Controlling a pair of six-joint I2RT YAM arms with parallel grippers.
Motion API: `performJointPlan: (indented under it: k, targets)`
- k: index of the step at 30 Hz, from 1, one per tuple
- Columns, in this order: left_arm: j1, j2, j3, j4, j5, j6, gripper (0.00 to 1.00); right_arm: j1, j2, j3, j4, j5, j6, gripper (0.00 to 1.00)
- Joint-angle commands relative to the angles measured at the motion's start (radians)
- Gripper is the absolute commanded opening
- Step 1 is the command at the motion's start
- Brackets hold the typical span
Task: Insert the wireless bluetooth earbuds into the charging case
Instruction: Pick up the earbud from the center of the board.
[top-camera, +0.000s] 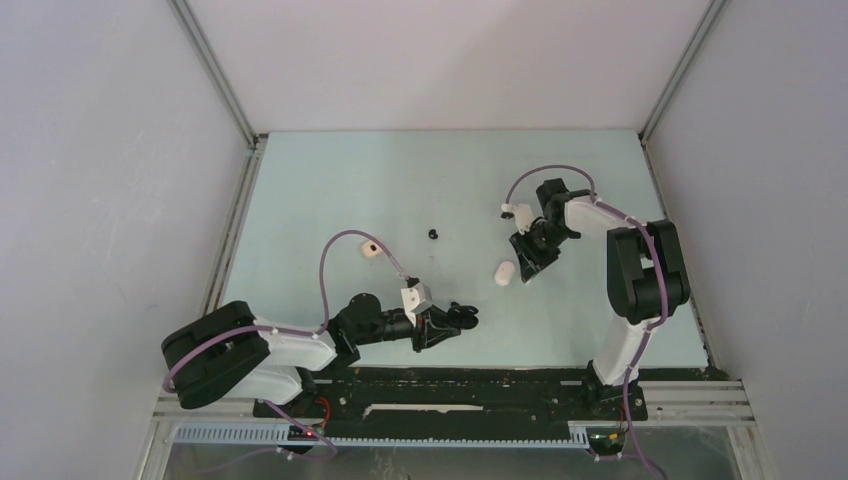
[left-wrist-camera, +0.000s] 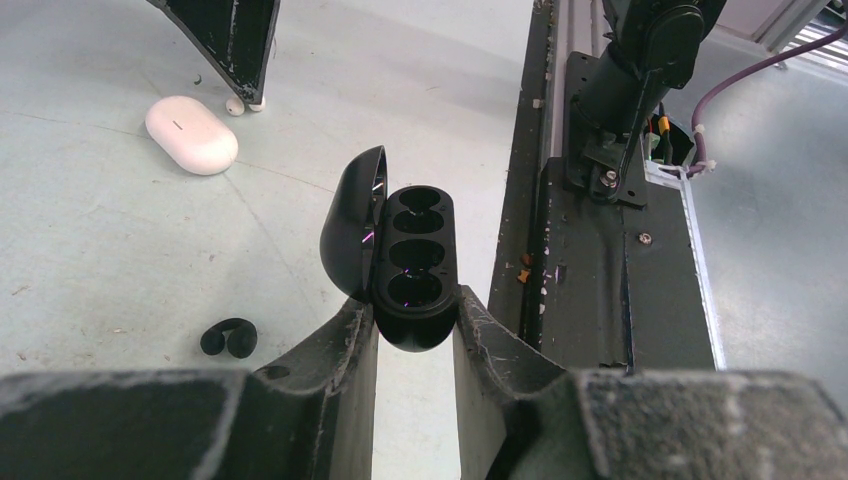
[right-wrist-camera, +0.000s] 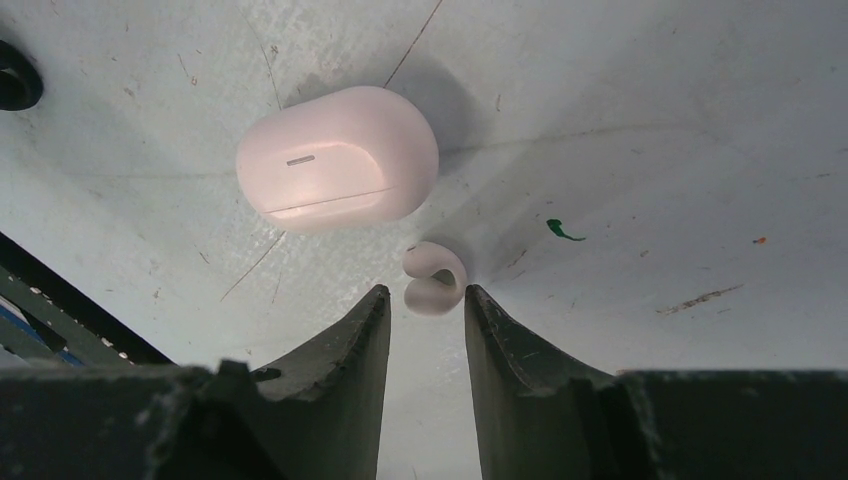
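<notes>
My left gripper (left-wrist-camera: 415, 305) is shut on the lower end of a black charging case (left-wrist-camera: 405, 250), whose lid stands open beside its empty wells. It holds the case above the table's near edge (top-camera: 455, 320). A pale pink earbud (right-wrist-camera: 435, 278) lies on the table right at the tips of my right gripper (right-wrist-camera: 425, 295). Those jaws are open, with a gap showing on the left side of the bud. A closed pink-white case (right-wrist-camera: 337, 158) lies just beyond it. A black earbud (left-wrist-camera: 229, 338) lies on the table to the left of the held case.
A small white object with a dark spot (top-camera: 371, 248) lies at mid-left of the table. The black earbud (top-camera: 433, 234) sits near the table's middle. The black base rail (left-wrist-camera: 590, 260) runs along the near edge, on the near side of the held case.
</notes>
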Motion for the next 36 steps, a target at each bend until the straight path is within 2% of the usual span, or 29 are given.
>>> performJointPlan:
  k: [1,10,36]
  targets:
    - [-0.003,-0.008,0.037,0.022,0.007,0.028,0.00,-0.021,-0.069,0.030,0.023,-0.014,0.006,0.36]
    - [-0.005,0.000,0.042,0.019,0.013,0.028,0.00,-0.065,-0.045,0.024,0.029,0.006,0.006,0.35]
    - [-0.008,-0.008,0.046,-0.003,0.013,0.034,0.00,-0.021,0.017,0.024,-0.001,0.009,-0.013,0.36]
